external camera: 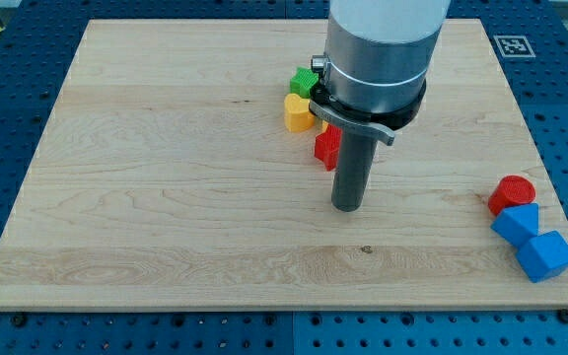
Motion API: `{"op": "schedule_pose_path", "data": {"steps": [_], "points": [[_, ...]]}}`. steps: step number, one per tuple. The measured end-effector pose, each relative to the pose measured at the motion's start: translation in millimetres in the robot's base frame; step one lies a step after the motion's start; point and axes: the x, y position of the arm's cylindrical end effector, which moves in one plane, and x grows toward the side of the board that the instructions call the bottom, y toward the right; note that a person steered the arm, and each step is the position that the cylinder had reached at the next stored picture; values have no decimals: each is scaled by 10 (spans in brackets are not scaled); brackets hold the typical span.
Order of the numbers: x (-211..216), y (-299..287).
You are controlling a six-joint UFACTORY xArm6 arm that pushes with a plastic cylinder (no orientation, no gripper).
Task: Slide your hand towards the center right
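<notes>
A: Where is my tip now?

B: Near the middle of the wooden board, a bit toward the view's bottom. There are no fingers on this rig, only the rod, so nothing to open or close, and it holds nothing.

A: Blocks close to it?

B: A red block at approx 11 o'clock from the tip, near but apart. Further in the same direction a yellow block and a green block, partly hidden by the arm.

A: And the step?

B: I judge the slide to center right is not done yet. The next move is toward 3 o'clock, straight.

A: Free room there?

B: Yes, bare wood until near the right edge. At approx 3 o'clock a red cylinder and two blue blocks sit near the edge, so keep above them, pls
</notes>
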Motion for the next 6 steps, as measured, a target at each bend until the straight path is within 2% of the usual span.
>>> {"op": "schedule_pose_path", "data": {"steps": [1,3,5,6], "points": [[0,61],[237,669],[-667,1734],[-806,2213]]}}
